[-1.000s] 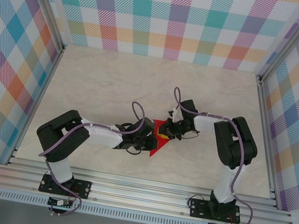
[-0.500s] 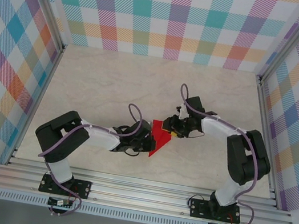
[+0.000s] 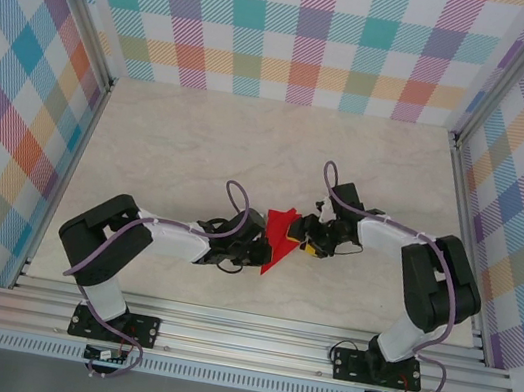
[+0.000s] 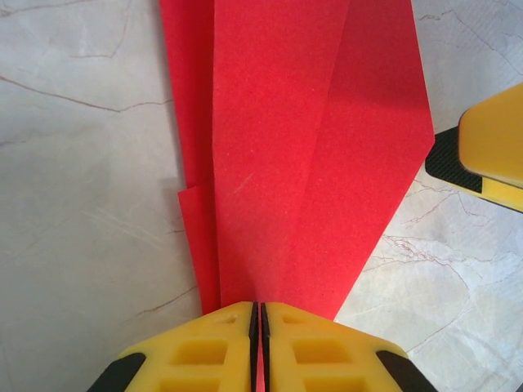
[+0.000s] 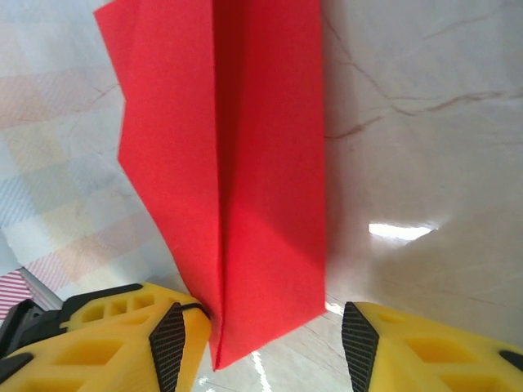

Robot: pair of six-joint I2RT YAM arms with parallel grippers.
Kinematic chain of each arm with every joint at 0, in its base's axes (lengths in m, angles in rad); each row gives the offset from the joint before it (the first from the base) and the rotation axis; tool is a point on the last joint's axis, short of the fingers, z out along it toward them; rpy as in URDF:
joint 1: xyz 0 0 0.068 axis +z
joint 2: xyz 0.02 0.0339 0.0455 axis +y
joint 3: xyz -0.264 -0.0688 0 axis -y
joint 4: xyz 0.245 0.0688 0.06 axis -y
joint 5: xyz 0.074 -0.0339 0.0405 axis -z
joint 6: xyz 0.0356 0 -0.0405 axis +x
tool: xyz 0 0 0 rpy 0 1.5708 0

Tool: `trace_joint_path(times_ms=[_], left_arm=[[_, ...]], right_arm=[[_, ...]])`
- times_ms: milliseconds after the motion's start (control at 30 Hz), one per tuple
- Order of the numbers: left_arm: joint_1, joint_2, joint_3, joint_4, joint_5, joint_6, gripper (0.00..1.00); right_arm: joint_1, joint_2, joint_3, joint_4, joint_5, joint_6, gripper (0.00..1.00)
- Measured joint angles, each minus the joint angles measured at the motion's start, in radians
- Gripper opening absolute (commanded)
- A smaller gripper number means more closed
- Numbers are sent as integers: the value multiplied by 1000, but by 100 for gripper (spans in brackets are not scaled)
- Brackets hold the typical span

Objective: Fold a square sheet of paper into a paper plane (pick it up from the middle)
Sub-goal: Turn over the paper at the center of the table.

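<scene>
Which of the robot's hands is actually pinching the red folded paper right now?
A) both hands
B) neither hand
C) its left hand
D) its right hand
C. The left hand has its yellow fingers shut together on the edge of the red paper plane, while the right hand stands open, with its fingers apart on either side of the paper.

Red paper plane (image 3: 281, 230), cream marbled table (image 3: 200, 145), pastel plaid walls (image 3: 311, 32)
</scene>
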Motion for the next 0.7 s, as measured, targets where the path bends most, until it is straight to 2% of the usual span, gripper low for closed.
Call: trace_joint_path(times_ms=[700], left_arm=[[30,-28,0,-3,-1,5,14]], right_arm=[[0,59,-13,107,-83,30,56]])
